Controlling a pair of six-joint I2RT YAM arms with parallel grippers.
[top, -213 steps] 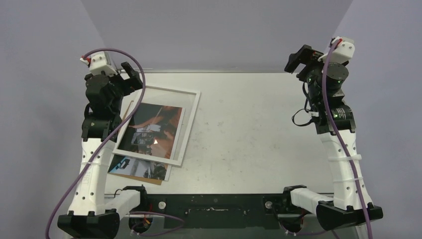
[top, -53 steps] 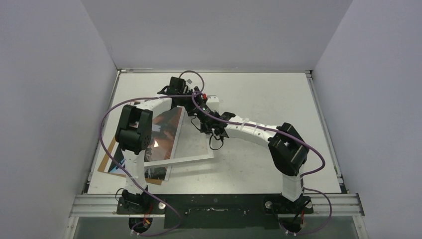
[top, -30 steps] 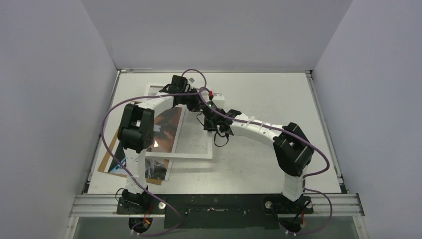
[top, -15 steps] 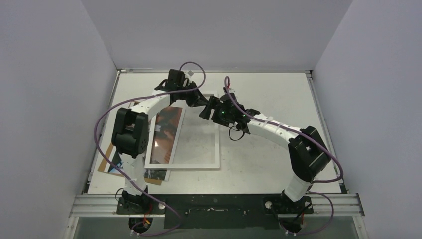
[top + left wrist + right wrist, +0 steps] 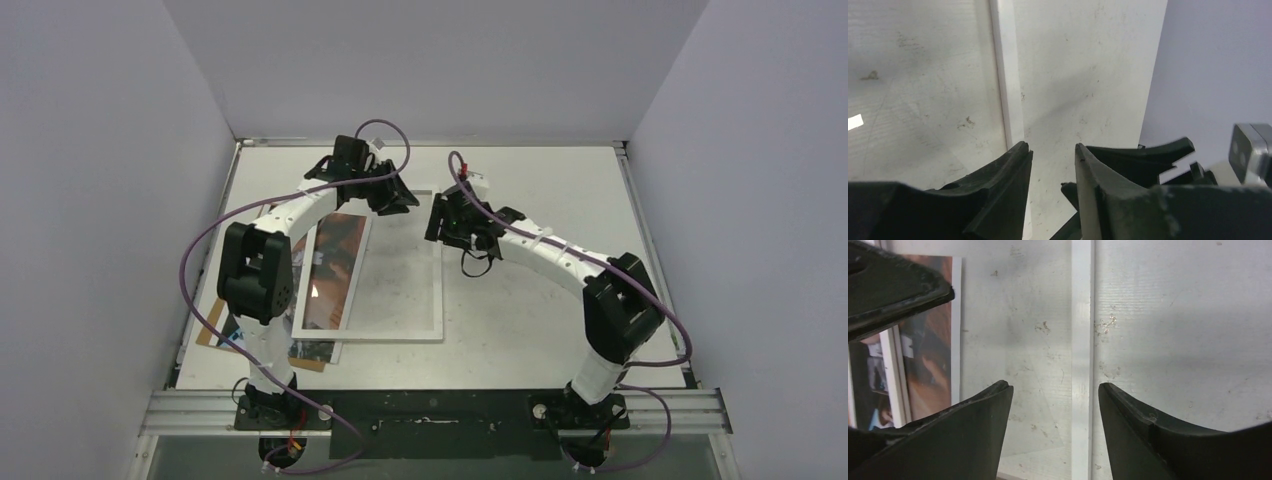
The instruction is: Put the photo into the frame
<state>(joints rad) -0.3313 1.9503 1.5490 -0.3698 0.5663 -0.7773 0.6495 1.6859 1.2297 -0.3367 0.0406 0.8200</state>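
Observation:
The white frame (image 5: 370, 334) lies flat on the table, its clear pane over the bare tabletop and over the right part of the photo (image 5: 335, 262). The photo lies under the frame's left side, orange-tan and dark. My left gripper (image 5: 403, 197) hovers at the frame's far right corner, open, with nothing between its fingers; the frame's white rail (image 5: 1007, 90) runs past its left finger. My right gripper (image 5: 436, 222) hangs over the right rail (image 5: 1082, 315), jaws wide apart and empty. The photo (image 5: 935, 350) shows at the left of the right wrist view.
A brown backing board (image 5: 207, 333) lies at the near left, partly under the photo and frame. A second dark print (image 5: 312, 348) pokes out below the frame's near edge. Grey walls close in the table on three sides. The left gripper's finger (image 5: 893, 295) crosses the right wrist view.
The frame has come down flat and squared up, further right than before. Both grippers have let go of its far edge, opened, and drawn apart.

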